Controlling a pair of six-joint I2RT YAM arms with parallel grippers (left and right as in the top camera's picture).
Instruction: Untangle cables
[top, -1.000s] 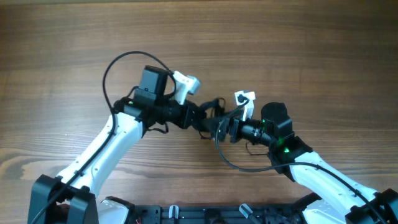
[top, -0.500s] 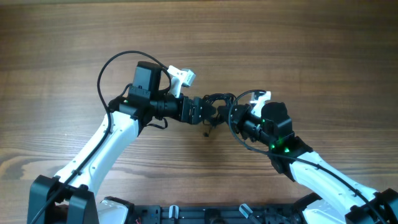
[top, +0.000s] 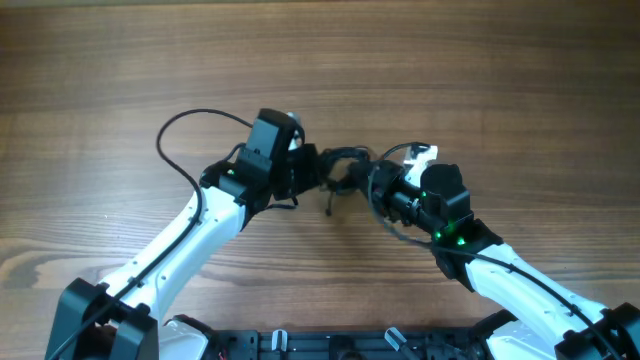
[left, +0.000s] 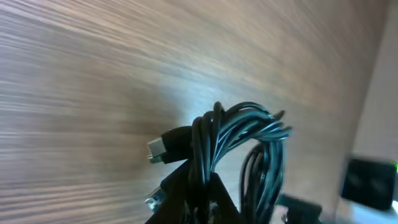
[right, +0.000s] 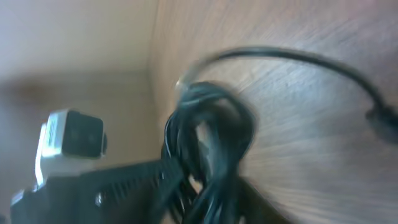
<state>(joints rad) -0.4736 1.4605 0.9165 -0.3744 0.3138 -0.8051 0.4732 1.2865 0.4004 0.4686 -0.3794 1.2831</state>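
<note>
Item: cables (left: 239, 146), one tangled bundle over the worktop (top: 480, 70) between my arms, left hand (top: 312, 170) clamped on it, right hand (top: 378, 186) grip I cannot tell; no cord freed yet, so seemingly all untangling remains.

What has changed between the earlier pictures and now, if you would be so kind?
The left gripper rolled its wrist and drew back a little, shut on the cables. The right gripper moved away from the robot's base, and the cables with it. The cables stay tangled between both grippers.
</note>
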